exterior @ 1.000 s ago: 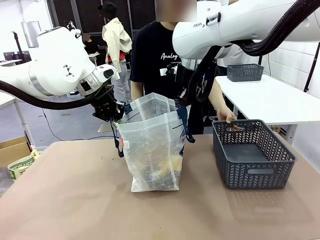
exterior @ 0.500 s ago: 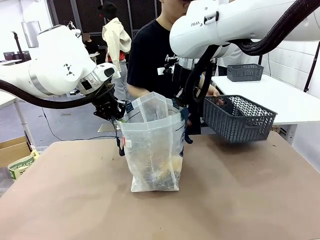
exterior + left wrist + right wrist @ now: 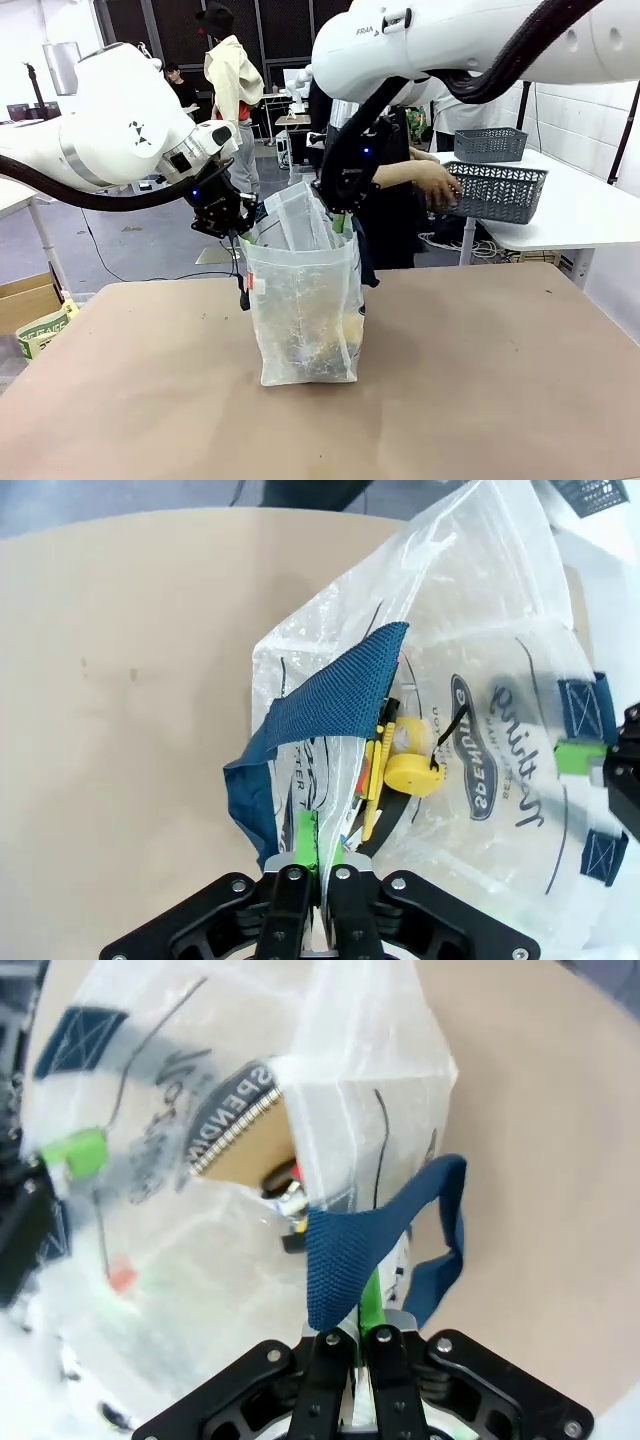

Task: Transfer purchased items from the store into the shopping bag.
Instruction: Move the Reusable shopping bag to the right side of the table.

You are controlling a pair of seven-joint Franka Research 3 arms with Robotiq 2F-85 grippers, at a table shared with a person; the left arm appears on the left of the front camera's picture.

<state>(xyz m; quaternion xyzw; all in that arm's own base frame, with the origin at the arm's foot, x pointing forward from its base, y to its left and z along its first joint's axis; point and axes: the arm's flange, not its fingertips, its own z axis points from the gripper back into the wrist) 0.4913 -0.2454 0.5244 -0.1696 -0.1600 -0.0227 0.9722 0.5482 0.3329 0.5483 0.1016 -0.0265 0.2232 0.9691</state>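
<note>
a tall translucent clear plastic shopping bag [image 3: 300,310] with dark navy strap handles stands upright near the middle of the brown table [image 3: 480,390], its mouth spread from both sides. the left gripper [image 3: 240,232] is at the bag's left rim, its jaws pressed narrow on the plastic edge. in the left wrist view its green pads [image 3: 305,842] are together with the clear film between them, just beside a navy strap [image 3: 330,705] folded over the rim. the right gripper [image 3: 338,218] is at the bag's right rim, likewise clamped tight on the edge. in the right wrist view its green pad [image 3: 370,1295] nips the plastic at the foot of the other navy strap [image 3: 350,1250]. the purchased items lie inside the bag. a yellow round packaged item [image 3: 412,768] sits with slim yellow and red pieces beside it, and a flat brown cardboard-coloured item with a wire spiral along one edge [image 3: 240,1155] leans against the bag wall. dark lettering is printed on the bag's side. at the far right, well apart from the bag and off the brown table, a person's hand [image 3: 438,183] grips the rim of the dark grey plastic basket with slotted sides [image 3: 500,192]. the basket is at the edge of a white side table [image 3: 590,215]. whether it rests there or hangs in the air i cannot tell.
</note>
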